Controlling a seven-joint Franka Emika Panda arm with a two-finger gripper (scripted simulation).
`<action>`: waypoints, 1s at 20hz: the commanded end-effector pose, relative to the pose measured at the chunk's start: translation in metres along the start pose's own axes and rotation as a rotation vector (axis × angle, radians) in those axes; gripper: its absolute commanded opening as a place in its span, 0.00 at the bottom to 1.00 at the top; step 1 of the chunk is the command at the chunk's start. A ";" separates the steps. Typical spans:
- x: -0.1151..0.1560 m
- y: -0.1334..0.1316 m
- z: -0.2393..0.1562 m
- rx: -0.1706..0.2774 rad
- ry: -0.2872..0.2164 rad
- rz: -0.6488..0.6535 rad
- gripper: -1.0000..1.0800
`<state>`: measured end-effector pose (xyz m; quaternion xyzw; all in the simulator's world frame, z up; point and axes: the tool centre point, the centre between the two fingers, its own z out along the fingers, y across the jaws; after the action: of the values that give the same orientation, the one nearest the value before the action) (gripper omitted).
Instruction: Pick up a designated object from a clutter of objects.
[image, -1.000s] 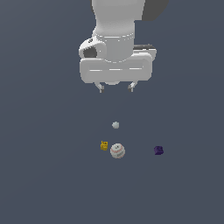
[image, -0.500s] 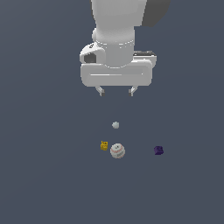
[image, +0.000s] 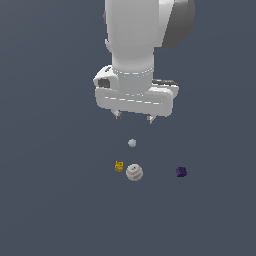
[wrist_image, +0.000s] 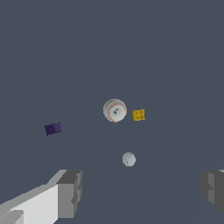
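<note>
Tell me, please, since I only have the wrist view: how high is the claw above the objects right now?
Observer: In the exterior view the claw hangs well above the floor, clear of everything, with the small grey ball nearest below it.
Operator: Thank you. Is the arm tilted or upright?
Observer: The white arm comes down nearly straight, and the claw body is slightly slanted, lower on the exterior view's right.
Operator: Where does the baseball sit relative to the claw?
Observer: The baseball lies almost directly under the claw but further down the picture, past the grey ball, with the yellow block close beside it.
</note>
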<state>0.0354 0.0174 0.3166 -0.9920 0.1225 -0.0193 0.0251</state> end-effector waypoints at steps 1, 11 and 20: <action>0.005 -0.002 0.011 -0.001 -0.003 0.064 0.96; 0.024 -0.008 0.059 -0.009 -0.011 0.323 0.96; 0.037 -0.011 0.104 -0.022 -0.015 0.555 0.96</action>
<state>0.0759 0.0238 0.2224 -0.9284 0.3711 -0.0039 0.0206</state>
